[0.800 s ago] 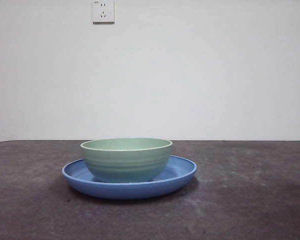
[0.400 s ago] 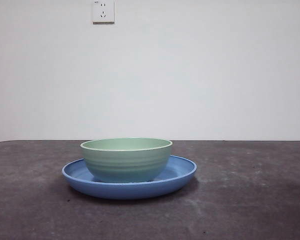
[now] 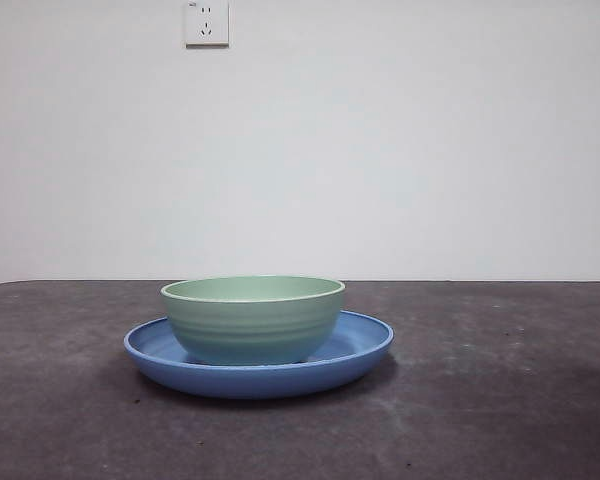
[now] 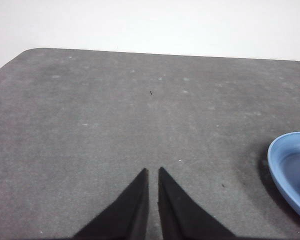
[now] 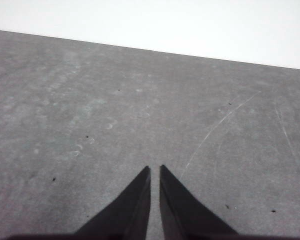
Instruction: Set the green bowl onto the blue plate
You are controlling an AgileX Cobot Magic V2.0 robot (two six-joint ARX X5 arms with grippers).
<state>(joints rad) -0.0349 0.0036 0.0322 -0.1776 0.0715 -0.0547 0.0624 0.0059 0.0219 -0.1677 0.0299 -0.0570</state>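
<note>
Left gripper [image 4: 153,171]: jaws pressed together, only a thin slit between them, holding nothing, poised over bare dark table [image 4: 115,125]. Its wrist view catches the blue plate [image 4: 288,172] as a partial arc at the frame edge, near but apart from the jaws, plus a sliver of green bowl; the right wrist view shows neither dish.

Front view alone gives the full setup, and neither arm appears in it. Blue plate [image 3: 360,352] sits flat on the table [image 3: 500,400]. Green bowl [image 3: 253,320] stands upright inside the plate, resting on its floor, slightly left of plate centre. Bowl interior hidden from this low angle.

White wall socket [image 3: 206,22] above the plate, slightly left; no legible writing.

Right gripper [image 5: 155,169]: jaws closed together, empty, over scratched table surface.
</note>
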